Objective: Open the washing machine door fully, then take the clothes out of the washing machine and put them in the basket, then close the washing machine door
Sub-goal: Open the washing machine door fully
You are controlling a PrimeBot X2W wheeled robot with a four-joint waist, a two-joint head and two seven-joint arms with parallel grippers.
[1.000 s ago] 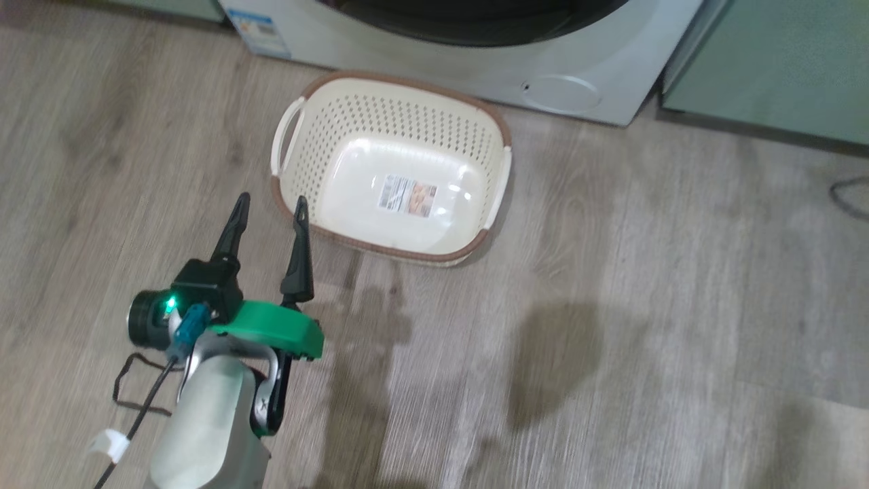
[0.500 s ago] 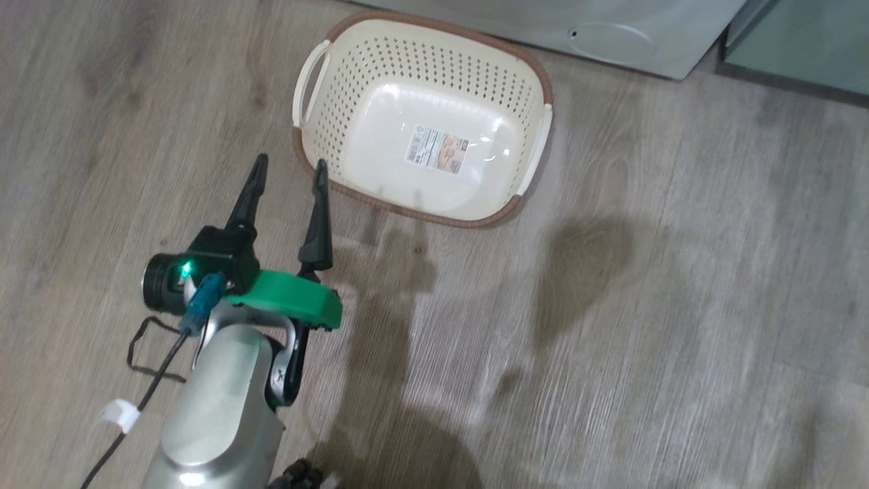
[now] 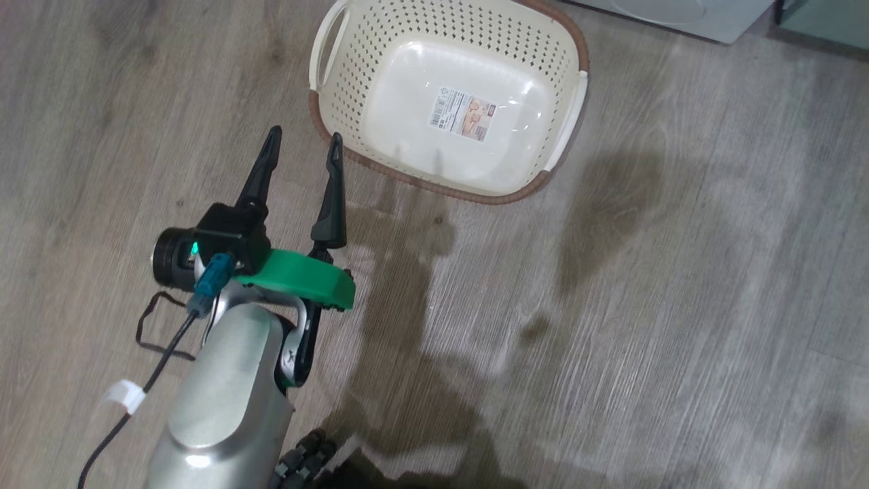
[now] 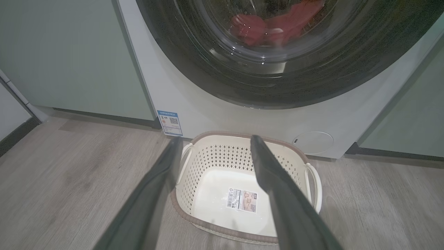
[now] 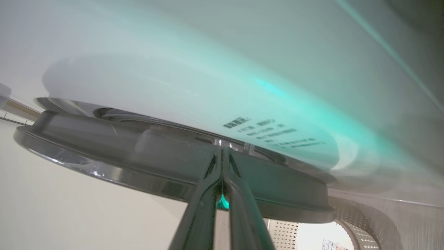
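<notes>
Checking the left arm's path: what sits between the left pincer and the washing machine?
In the left wrist view, the empty basket stands on the floor between the open left pincer and the washing machine.

The left claw has its two dark fingers spread wide apart, pointing forward off a pale forearm. The right claw has its fingers pressed tight together, tips touching.

One basket, two handles, one sticker; one washing machine, one door; clothes count unclear.
</notes>
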